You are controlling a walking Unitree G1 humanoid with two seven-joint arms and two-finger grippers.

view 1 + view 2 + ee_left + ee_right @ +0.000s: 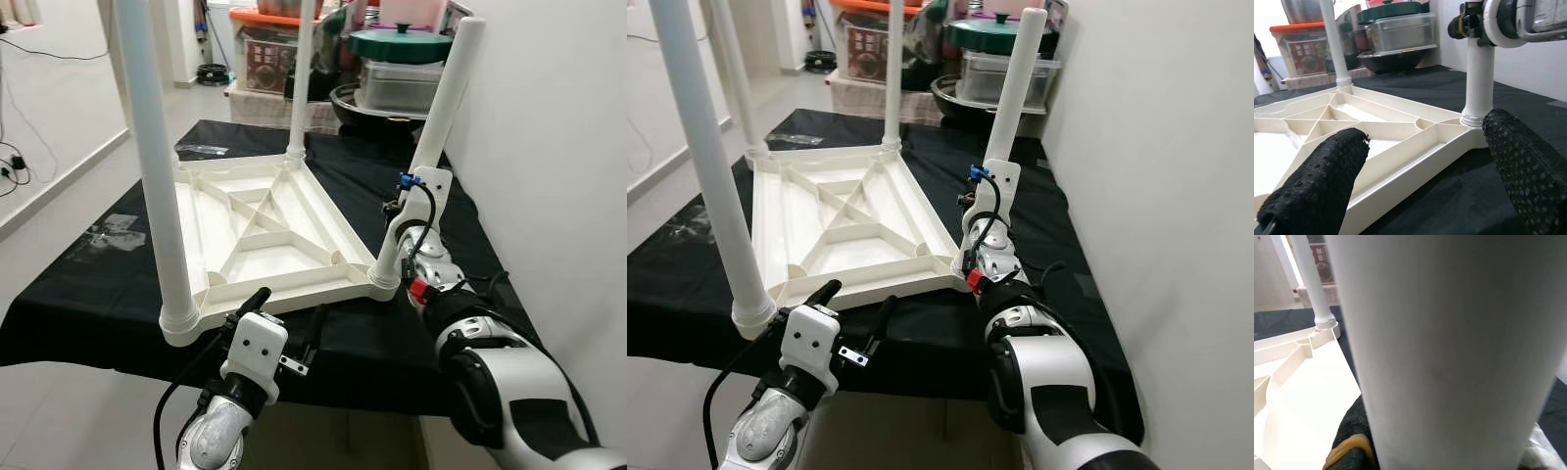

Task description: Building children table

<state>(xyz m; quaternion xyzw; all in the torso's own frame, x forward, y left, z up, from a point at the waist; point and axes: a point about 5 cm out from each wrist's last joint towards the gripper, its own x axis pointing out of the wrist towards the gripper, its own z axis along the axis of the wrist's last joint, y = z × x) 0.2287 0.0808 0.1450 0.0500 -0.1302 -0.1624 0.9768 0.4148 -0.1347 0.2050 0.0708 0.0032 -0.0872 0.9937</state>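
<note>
Right gripper [409,201] clamped on tilted leg [446,96] at tabletop [263,227] corner. Left gripper [286,318] fingers spread, empty, just off the tabletop's near edge.

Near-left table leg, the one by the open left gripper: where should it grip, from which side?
Grip the near-left leg low on its round shaft, just above the socket collar, approaching horizontally from the robot's side. It stands upright, and the left gripper is open beside it.
</note>
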